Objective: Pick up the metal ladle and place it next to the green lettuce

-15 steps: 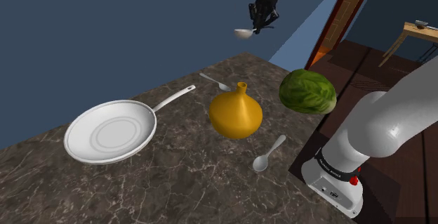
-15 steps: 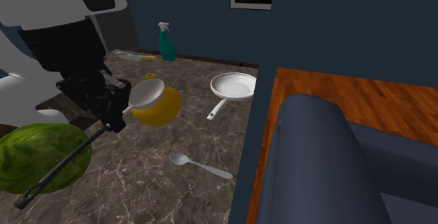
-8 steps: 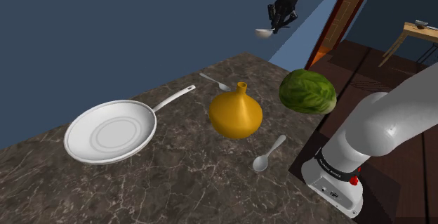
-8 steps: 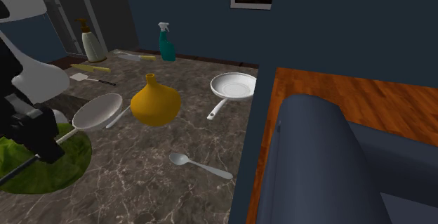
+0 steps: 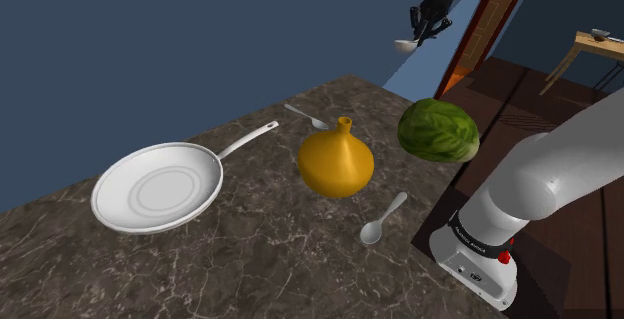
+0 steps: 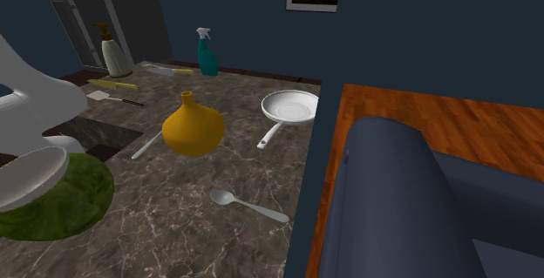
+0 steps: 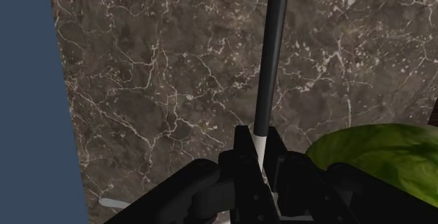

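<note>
Where the dark marble counter (image 5: 250,257) runs farthest to the shoulder view's left of the lettuce (image 5: 438,130), a white frying pan (image 5: 157,187) lies with its handle pointing back toward the lettuce. Closer to the lettuce, a small spoon (image 5: 305,117) lies just beyond an orange long-necked vase (image 5: 336,162). The vase stands upright to the lettuce's left, apart from it. A white spoon (image 5: 383,219) lies below and left of the lettuce, near the counter's edge. The green lettuce itself sits at the counter's corner, with the white arm (image 5: 545,177) and its base (image 5: 478,257) lower down to its right. High above the lettuce, against the blue wall, the black gripper (image 5: 430,27) hangs in the air with the ladle (image 5: 404,45), whose pale bowl juts out to the left of it. In the wrist view the fingers (image 7: 243,152) are clamped on the ladle's slim dark shaft at its white end, and the shaft stretches away over the marble. There the lettuce lies beneath and just beside the gripper, clear of the ladle.
</note>
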`<move>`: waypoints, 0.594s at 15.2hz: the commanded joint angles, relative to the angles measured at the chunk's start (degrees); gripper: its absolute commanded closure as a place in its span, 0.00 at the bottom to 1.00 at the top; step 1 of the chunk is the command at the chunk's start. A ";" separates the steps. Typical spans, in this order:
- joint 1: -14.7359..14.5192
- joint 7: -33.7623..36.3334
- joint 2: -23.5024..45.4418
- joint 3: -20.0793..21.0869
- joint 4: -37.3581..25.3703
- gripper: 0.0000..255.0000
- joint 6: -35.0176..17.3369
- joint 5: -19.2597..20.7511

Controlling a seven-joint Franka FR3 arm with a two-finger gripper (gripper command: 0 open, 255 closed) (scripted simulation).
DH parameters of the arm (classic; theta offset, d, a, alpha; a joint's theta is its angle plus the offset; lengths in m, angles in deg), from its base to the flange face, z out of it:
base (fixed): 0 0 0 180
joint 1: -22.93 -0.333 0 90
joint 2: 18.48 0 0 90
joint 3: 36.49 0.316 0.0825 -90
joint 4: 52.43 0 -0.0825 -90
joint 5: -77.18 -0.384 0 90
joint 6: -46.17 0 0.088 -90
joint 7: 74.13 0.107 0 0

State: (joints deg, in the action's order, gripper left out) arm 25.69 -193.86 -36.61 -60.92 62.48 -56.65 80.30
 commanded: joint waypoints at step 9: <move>2.54 -8.80 2.26 -6.27 0.98 1.00 -3.12 0.03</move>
State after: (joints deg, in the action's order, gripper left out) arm 28.21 -202.67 -34.29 -67.19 62.64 -58.97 80.29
